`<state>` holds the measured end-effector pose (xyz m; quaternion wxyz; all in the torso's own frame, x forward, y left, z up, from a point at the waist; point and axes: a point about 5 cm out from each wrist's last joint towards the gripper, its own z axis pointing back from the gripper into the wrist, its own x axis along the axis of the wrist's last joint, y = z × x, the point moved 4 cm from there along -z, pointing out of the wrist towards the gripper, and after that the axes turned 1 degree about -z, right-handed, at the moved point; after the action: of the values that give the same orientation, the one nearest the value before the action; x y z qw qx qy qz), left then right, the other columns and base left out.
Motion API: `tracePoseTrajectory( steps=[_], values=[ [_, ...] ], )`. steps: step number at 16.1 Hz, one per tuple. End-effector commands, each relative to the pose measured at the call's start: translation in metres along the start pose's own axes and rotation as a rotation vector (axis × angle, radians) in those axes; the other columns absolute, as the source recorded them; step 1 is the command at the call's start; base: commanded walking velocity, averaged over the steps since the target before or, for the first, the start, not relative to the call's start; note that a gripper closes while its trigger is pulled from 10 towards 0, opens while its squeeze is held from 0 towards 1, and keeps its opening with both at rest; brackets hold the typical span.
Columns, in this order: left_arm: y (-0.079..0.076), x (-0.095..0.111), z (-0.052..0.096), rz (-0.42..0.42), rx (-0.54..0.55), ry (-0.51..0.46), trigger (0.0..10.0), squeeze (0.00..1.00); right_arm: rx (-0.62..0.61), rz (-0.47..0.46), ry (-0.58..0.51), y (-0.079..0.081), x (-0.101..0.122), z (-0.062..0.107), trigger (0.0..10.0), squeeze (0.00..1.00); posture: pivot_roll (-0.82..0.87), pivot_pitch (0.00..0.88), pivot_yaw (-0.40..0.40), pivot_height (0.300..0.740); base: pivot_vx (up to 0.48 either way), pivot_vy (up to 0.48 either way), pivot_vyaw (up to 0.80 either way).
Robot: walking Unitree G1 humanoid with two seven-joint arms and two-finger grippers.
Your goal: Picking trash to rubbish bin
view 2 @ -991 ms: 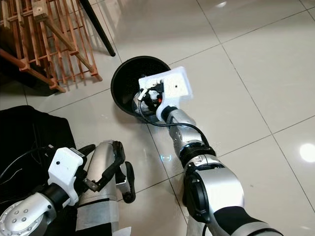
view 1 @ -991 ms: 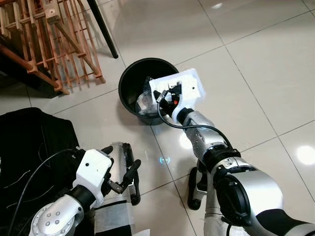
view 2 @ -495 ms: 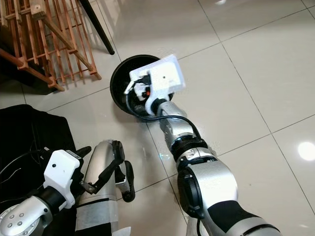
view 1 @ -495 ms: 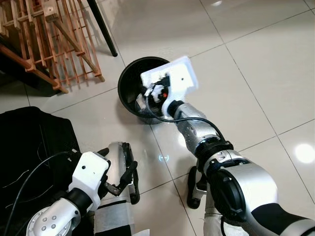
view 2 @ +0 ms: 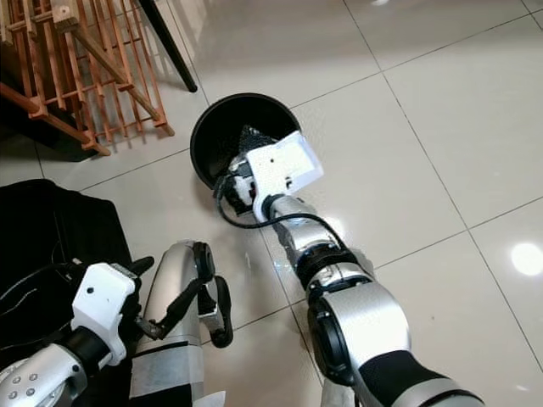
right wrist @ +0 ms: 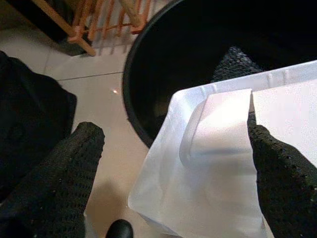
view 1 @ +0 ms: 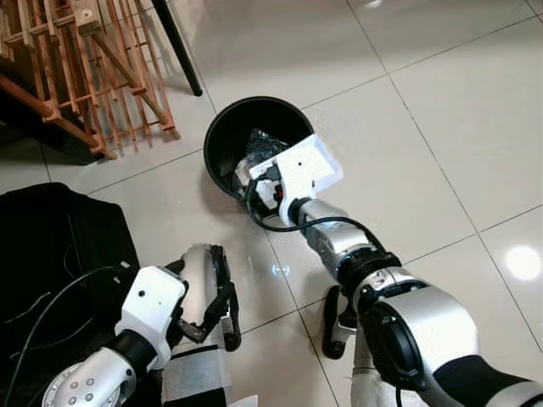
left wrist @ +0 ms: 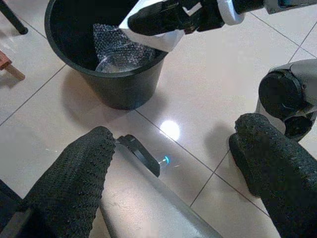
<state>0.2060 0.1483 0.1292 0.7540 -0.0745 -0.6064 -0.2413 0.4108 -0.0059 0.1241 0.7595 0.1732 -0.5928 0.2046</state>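
White tray (label unreadable, maybe blank) over bin.

Both arms are silver metal with black joint collars; the right arm has a bulky rounded silver segment and a black cable looping to a white box-shaped wrist housing. The left wrist housing is white too. The fingers are black and knobbly
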Motion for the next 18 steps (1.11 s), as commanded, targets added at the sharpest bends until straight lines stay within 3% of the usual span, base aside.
tracePoseTrajectory(
  steps=[1, 4, 5, 7, 8, 9, 10, 11, 12, 14, 18],
  values=[
    [-0.003, -0.006, 0.006, 0.005, 0.002, 0.035, 10.0, 0.00, 0.026, 0.072, 0.074, 0.010, -0.022, 0.001, 10.0, 0.89, 0.35, 0.617, 0.042, 0.565, 0.000, 0.000, 0.00],
    [-0.002, -0.007, 0.007, 0.005, 0.005, 0.040, 10.0, 0.00, 0.010, 0.084, 0.037, 0.009, -0.013, 0.000, 10.0, 0.86, 0.35, 0.619, 0.044, 0.565, 0.000, 0.000, 0.00],
    [-0.002, -0.007, 0.006, 0.005, 0.005, 0.041, 10.0, 0.00, -0.022, 0.168, 0.002, 0.005, -0.006, 0.000, 10.0, 0.80, 0.35, 0.619, 0.044, 0.565, 0.000, 0.000, 0.00],
    [-0.002, -0.007, 0.006, 0.005, 0.006, 0.041, 10.0, 0.00, -0.062, 0.142, -0.031, -0.002, 0.002, 0.000, 10.0, 0.77, 0.35, 0.619, 0.044, 0.565, 0.000, 0.000, 0.00],
    [-0.002, -0.007, 0.006, 0.005, 0.007, 0.042, 10.0, 0.00, -0.015, 0.238, 0.020, 0.005, -0.009, 0.000, 10.0, 0.60, 0.35, 0.621, 0.039, 0.565, 0.000, 0.000, 0.00],
    [-0.003, -0.007, 0.006, 0.005, 0.006, 0.040, 10.0, 0.00, -0.065, 0.149, 0.001, -0.006, -0.004, 0.002, 10.0, 0.47, 0.35, 0.621, 0.038, 0.565, 0.000, 0.000, 0.00],
    [-0.003, -0.007, 0.005, 0.007, 0.008, 0.040, 10.0, 0.00, -0.079, 0.118, 0.002, -0.010, -0.003, 0.002, 10.0, 0.29, 0.34, 0.617, 0.041, 0.565, 0.000, 0.000, 0.00],
    [-0.003, -0.007, 0.005, 0.007, 0.007, 0.040, 10.0, 0.00, -0.027, 0.197, 0.044, -0.001, -0.012, 0.002, 10.0, 0.02, 0.34, 0.619, 0.041, 0.565, 0.000, 0.000, 0.00],
    [-0.003, -0.007, 0.004, 0.006, 0.005, 0.039, 10.0, 0.00, -0.012, 0.244, 0.056, 0.003, -0.017, 0.002, 10.0, 0.00, 0.34, 0.616, 0.039, 0.565, 0.000, 0.000, 0.00],
    [-0.003, -0.007, 0.004, 0.006, 0.008, 0.041, 10.0, 0.00, -0.044, 0.201, 0.050, -0.004, -0.013, 0.002, 10.0, 0.00, 0.34, 0.621, 0.043, 0.565, 0.000, 0.000, 0.00],
    [-0.003, -0.008, 0.007, 0.005, 0.007, 0.048, 10.0, 0.00, -0.033, 0.270, 0.136, -0.007, -0.034, 0.007, 10.0, 0.00, 0.35, 0.632, 0.049, 0.565, 0.000, 0.000, 0.00]
  ],
)
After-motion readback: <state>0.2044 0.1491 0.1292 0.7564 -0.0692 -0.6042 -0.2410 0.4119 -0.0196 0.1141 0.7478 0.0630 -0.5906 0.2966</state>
